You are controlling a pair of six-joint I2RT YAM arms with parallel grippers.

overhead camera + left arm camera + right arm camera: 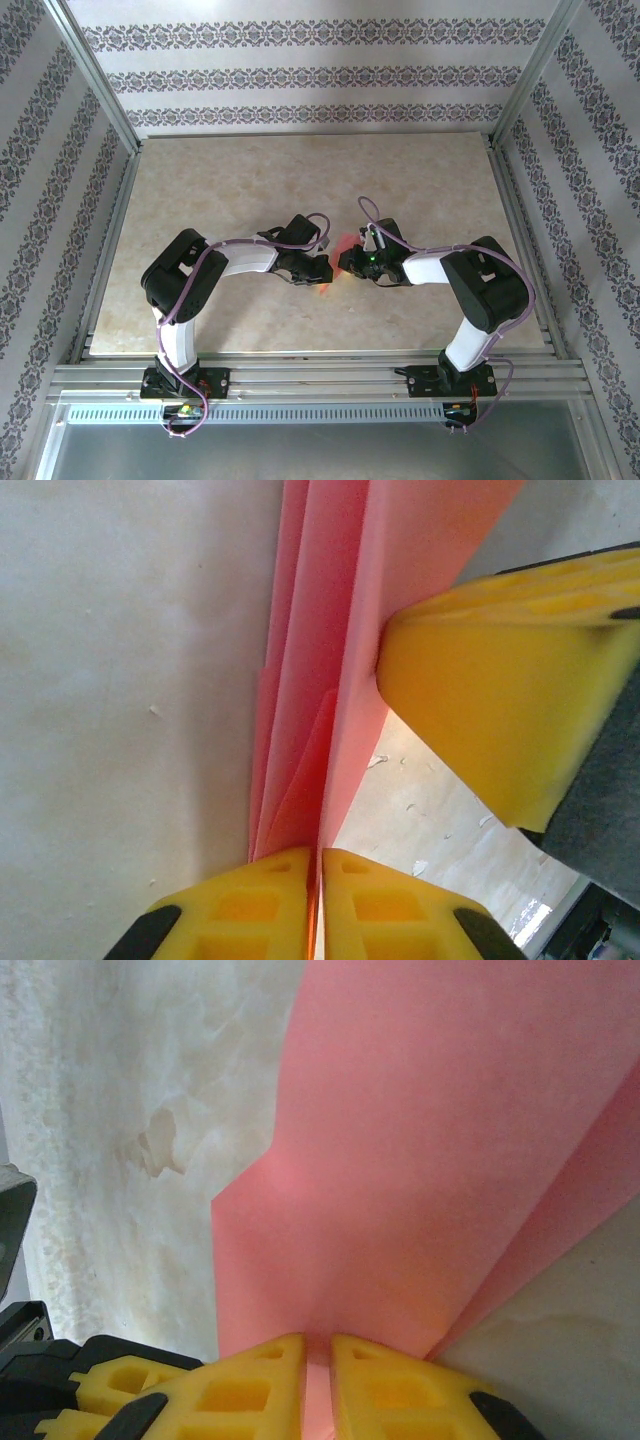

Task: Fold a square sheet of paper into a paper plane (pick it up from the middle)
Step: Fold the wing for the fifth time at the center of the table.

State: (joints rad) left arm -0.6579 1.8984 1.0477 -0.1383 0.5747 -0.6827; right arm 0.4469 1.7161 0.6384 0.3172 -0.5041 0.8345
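With left gripper (315, 858) and right gripper (318, 1342) clamped on the paper plane (430, 1140), seemingly pins its flaps together just ahead for creasing.

Paper plane (330, 630): thin pink paper, matt and smooth, with crisp creases.
Left gripper (315, 858), right gripper (318, 1340): yellow moulded plastic with a satin sheen and recessed pockets; black matt trim.
Table (250, 180): pale marbled top, smooth, faintly glossy, lightly scuffed.
Frame rails (320, 372): bare silvery metal.
Walls (300, 75): matt patterned covering, paper or cloth, cannot tell.
Arm shells (245, 262): white and black plastic, glossy.
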